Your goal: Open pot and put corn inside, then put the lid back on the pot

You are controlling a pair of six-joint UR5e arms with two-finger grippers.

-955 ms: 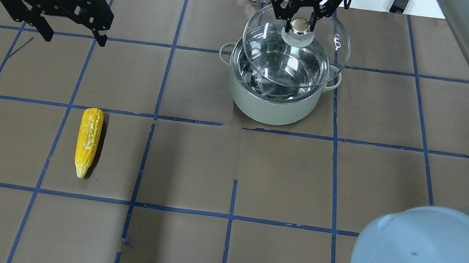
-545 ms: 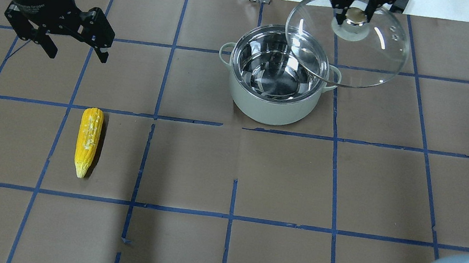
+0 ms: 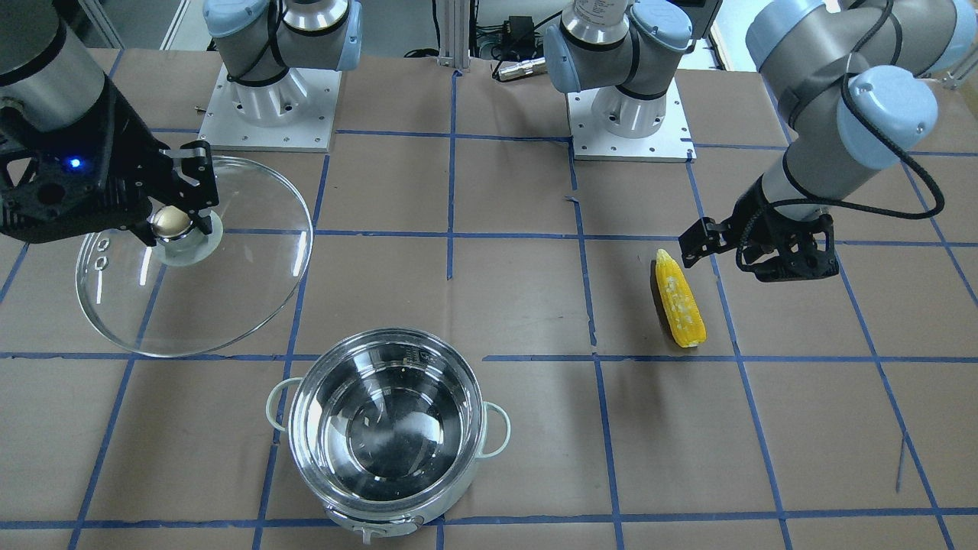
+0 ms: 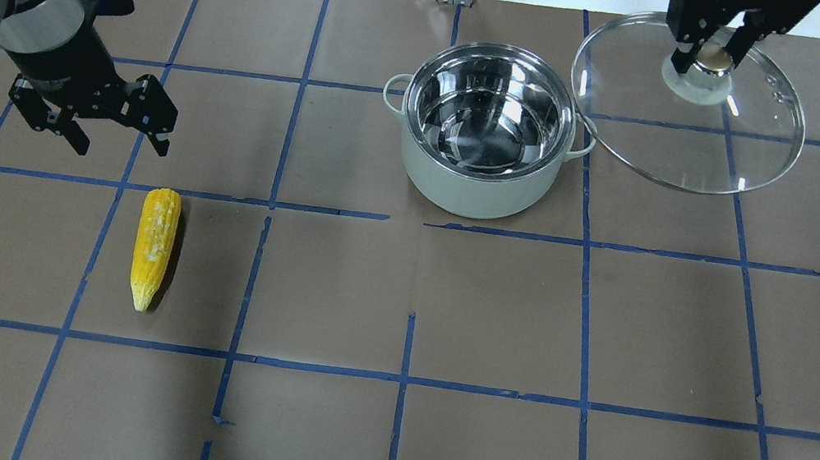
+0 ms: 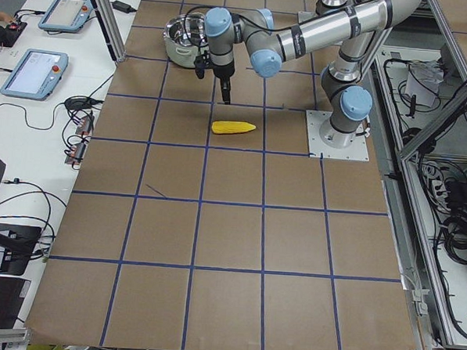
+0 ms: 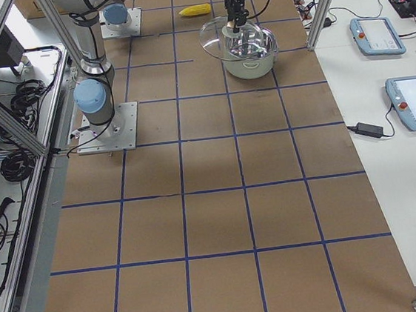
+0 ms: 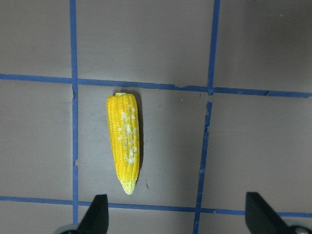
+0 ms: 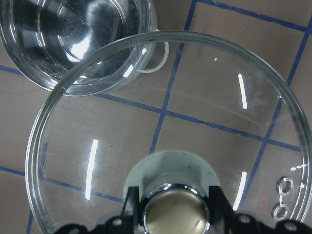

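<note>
Glass lid [image 4: 675, 137]: clamped by right gripper [image 4: 709, 59], aloft beside pot [image 4: 467, 189].
Corn [image 4: 154, 247]: flat on table [image 4: 495, 319], well apart from pot.
Left gripper [image 4: 120, 146]: spread open near corn, empty.
Risk: cob rolling away under off-centre pinch.

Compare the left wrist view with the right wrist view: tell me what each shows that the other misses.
Only left wrist: the corn lying flat on the table, beyond the left gripper, jaws wide open. Only right wrist: the lid, held by its knob in the right gripper, jaws partly closed, off to one side of the open, empty pot. Both: the table's brown surface with blue tape lines.
</note>
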